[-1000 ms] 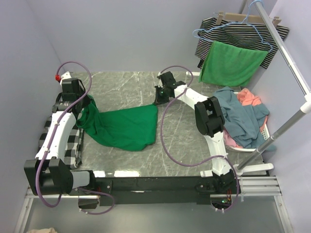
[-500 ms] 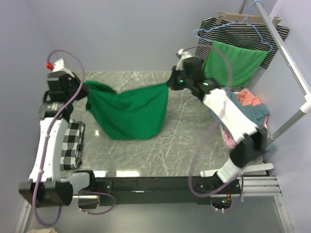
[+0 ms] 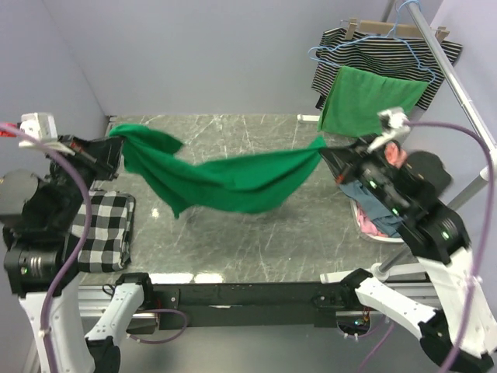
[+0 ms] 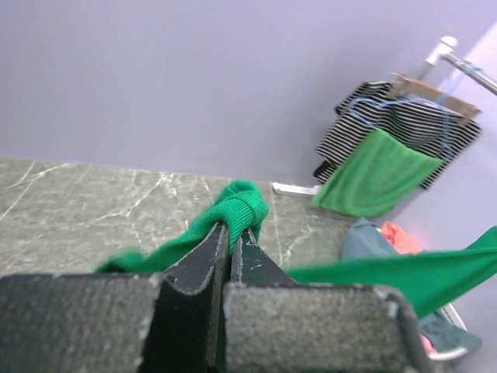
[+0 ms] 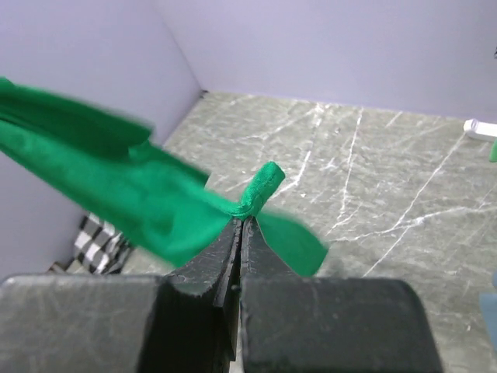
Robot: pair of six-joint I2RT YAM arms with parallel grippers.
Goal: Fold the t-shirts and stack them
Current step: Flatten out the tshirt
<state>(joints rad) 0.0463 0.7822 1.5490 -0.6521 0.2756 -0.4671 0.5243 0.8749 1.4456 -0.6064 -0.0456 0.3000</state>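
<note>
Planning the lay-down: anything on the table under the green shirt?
Nothing visible. The green t-shirt hangs stretched over bare table. The checkered cloth lies at the left edge, apparently outside its drop zone.

Two pincers [image 3: 115, 148] [image 3: 332, 155], one green t-shirt [image 3: 233, 183], one checked cloth [image 3: 105, 233]
</note>
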